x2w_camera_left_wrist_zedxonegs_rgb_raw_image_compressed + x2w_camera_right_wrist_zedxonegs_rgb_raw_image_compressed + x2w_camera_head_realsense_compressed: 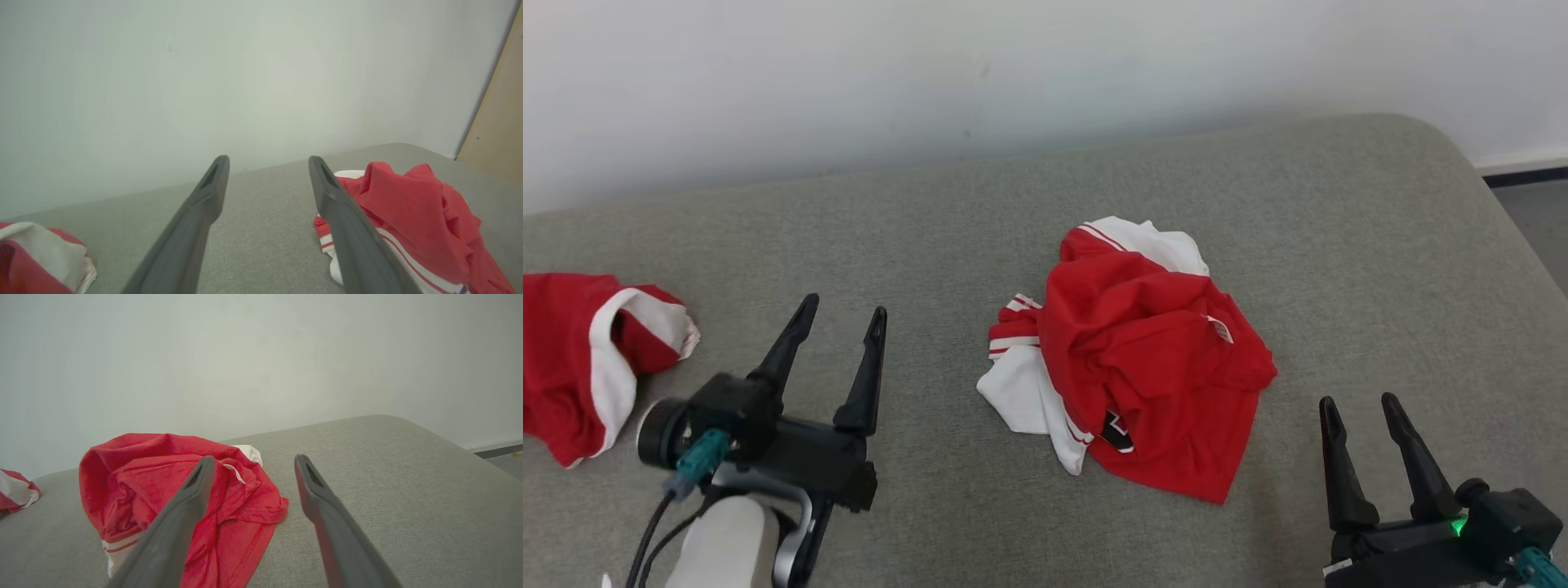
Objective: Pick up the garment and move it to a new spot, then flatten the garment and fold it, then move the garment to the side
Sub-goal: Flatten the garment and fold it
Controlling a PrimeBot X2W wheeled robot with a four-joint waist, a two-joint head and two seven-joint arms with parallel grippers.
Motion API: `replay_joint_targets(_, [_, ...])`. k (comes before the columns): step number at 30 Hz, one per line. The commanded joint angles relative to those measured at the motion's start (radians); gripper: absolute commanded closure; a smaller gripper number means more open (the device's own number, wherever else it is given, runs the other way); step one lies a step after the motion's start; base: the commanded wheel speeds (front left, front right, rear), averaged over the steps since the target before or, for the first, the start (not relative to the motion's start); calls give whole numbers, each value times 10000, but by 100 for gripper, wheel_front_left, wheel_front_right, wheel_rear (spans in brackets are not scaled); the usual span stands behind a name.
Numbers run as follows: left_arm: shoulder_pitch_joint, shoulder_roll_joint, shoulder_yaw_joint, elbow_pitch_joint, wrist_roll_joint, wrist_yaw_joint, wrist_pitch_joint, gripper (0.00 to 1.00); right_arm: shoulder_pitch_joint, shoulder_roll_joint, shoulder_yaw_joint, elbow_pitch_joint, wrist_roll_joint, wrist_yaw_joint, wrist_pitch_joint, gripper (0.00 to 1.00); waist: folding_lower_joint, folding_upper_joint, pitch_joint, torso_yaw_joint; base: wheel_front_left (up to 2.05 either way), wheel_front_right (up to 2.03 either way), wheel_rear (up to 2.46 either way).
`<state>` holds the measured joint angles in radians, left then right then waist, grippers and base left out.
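The crumpled red and white garment of soft jersey cloth lies in a loose heap near the middle of the grey fabric-covered pad. Its red part is on top. White parts with thin red stripes come out at the left side and at the far edge. A small white label shows on the red cloth, and a dark printed mark shows near the lower edge.

The right hand is over the pad to the right of the garment, nearer to the robot. It is apart from the cloth, its two dark fingers are spread open and nothing is between them. In the right wrist view the garment lies to the left, behind the left finger.

The left hand is over the pad to the left of the garment, also apart from it. Its fingers are open too and hold nothing.

A second red and white piece of clothing lies bunched at the far left edge of the pad. A plain white wall stands behind the pad.
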<state>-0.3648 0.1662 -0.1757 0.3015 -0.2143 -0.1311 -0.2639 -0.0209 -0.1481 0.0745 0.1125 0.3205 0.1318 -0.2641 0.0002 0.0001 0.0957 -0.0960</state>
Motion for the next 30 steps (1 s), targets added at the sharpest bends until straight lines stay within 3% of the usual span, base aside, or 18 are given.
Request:
replay_joint_targets(1, [-392,84,-153,264,-73,18,7,0,-138,4,-50,-45,65,-22,-2,0,-2,-1,546,-574,0,0,0])
replay_joint_targets(9, [-2187,329,-1352,2239,-662,18,450,0,-463,131,-177,-70,171,-22,-4,0,-2,-1,1273,-1288,0,0,0])
replay_joint_targets(27, [-3620,223,-3988,5287,-2472,16,2526,0,-776,299,-168,-17,188,-22,-4,0,-2,-1,1601,-1680,0,0,0])
replay_joint_targets(29, [-3663,152,-4168,5388,-2632,14,2496,100,-786,276,-213,-18,221,-22,-4,0,-2,-1,1620,-1677,0,0,0])
replay_joint_targets(30, [-3712,164,-4253,5445,-2704,14,2431,100,-772,283,-239,-19,215,-22,-4,0,-2,-1,1611,-1658,0,0,0])
